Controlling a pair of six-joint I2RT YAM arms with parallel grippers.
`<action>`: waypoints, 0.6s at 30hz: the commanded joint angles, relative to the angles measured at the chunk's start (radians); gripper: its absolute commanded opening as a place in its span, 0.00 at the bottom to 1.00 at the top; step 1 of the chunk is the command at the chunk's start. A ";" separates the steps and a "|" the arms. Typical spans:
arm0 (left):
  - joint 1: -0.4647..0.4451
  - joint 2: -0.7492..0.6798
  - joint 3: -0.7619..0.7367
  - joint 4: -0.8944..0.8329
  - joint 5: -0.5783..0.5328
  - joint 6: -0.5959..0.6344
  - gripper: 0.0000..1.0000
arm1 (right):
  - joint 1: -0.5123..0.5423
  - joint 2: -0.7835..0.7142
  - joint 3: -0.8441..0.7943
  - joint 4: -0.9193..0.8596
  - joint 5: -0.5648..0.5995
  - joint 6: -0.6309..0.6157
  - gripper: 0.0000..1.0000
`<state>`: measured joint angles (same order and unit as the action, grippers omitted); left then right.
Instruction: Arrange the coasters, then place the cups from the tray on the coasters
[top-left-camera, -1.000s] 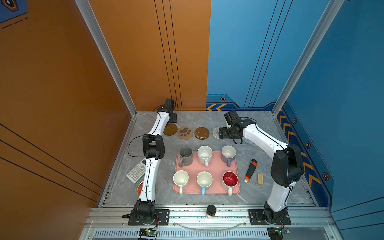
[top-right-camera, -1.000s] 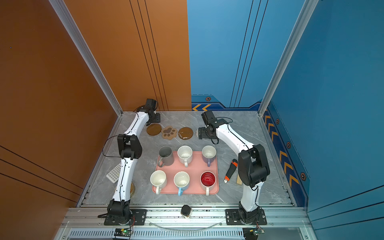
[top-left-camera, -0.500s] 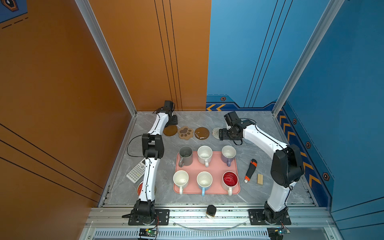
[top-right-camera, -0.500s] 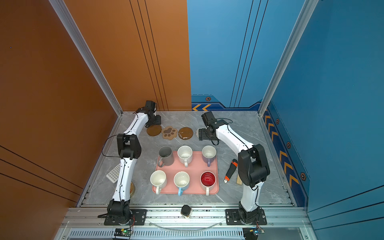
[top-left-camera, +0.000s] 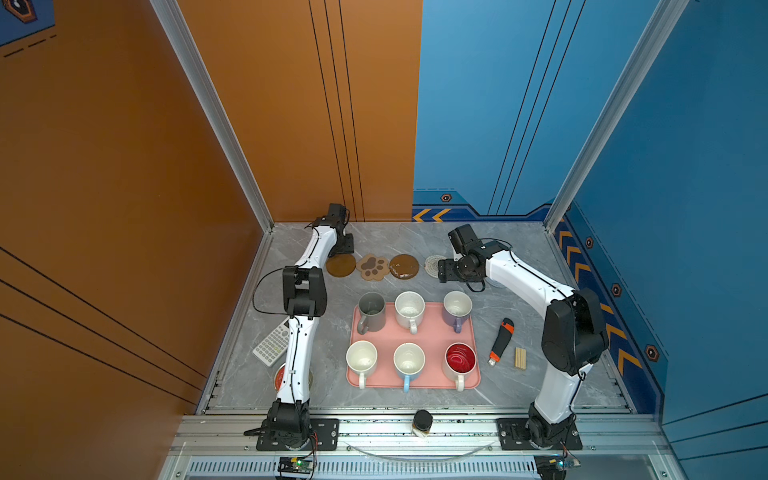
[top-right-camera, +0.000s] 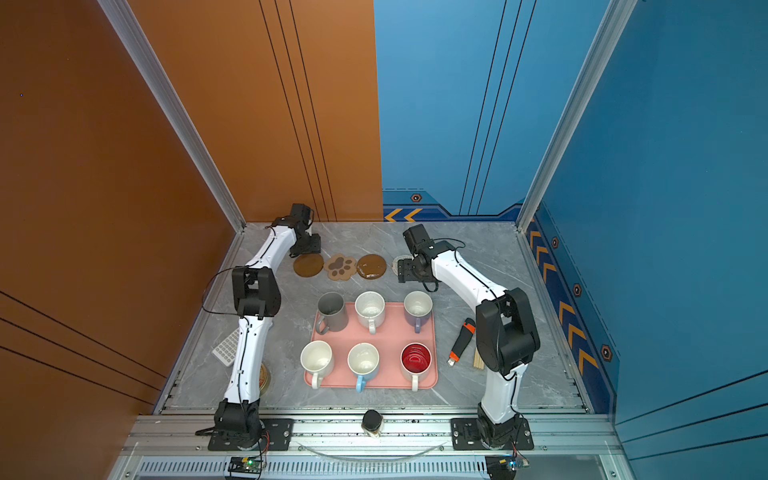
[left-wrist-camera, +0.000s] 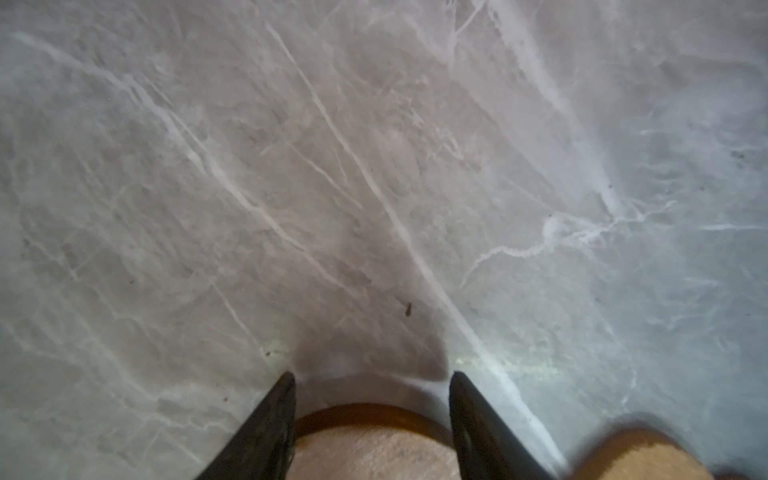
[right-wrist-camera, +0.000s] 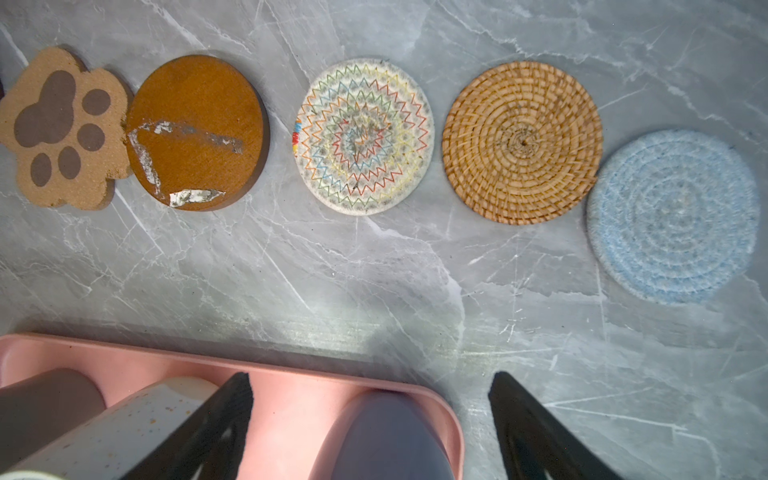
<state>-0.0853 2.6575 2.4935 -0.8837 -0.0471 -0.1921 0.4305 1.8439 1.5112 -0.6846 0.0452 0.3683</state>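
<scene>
Grey marble table (top-left-camera: 415, 237). 6 coasters lie in a row along its back: brown disc (top-left-camera: 340, 264), paw (top-left-camera: 373, 267), second disc (top-left-camera: 404, 266), white woven (right-wrist-camera: 365, 137), rattan (right-wrist-camera: 522, 142) and blue (right-wrist-camera: 673, 216), the blue set a little out of line. 6 cups (top-left-camera: 409, 309) stand on the pink tray (top-left-camera: 434, 332), just in front of the row. None is on a coaster yet.

The left gripper (left-wrist-camera: 372, 374) is low at the brown disc, jaws apart astride its rim; whether they touch it I cannot tell. The right gripper (right-wrist-camera: 372, 374) hangs above the tray's far edge by the lavender cup (top-left-camera: 457, 306), jaws wide apart, holding nothing.

Risks, as I judge them: the paw touches the second disc and sits just beside the brown disc, so a push there could shunt all 3. Cups on those crowded coasters may knock handles. A glossy disc could skid out of a pinch.

Room: the left gripper is close to the back wall (top-left-camera: 374, 124), with little space behind it. A bare strip runs between row and tray. Right of the tray lie a cutter (top-left-camera: 500, 338) and a wood block (top-left-camera: 520, 358).
</scene>
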 joint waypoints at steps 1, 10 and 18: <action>-0.003 -0.050 -0.039 -0.055 0.009 -0.008 0.59 | -0.007 -0.057 -0.022 0.012 -0.004 0.018 0.88; -0.013 -0.088 -0.091 -0.054 -0.010 -0.010 0.59 | -0.010 -0.081 -0.050 0.020 -0.001 0.017 0.88; -0.032 -0.109 -0.045 -0.055 0.007 -0.006 0.60 | -0.022 -0.100 -0.061 0.025 -0.006 0.014 0.88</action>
<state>-0.1009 2.6083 2.4229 -0.9104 -0.0505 -0.1925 0.4179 1.7855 1.4643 -0.6678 0.0452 0.3683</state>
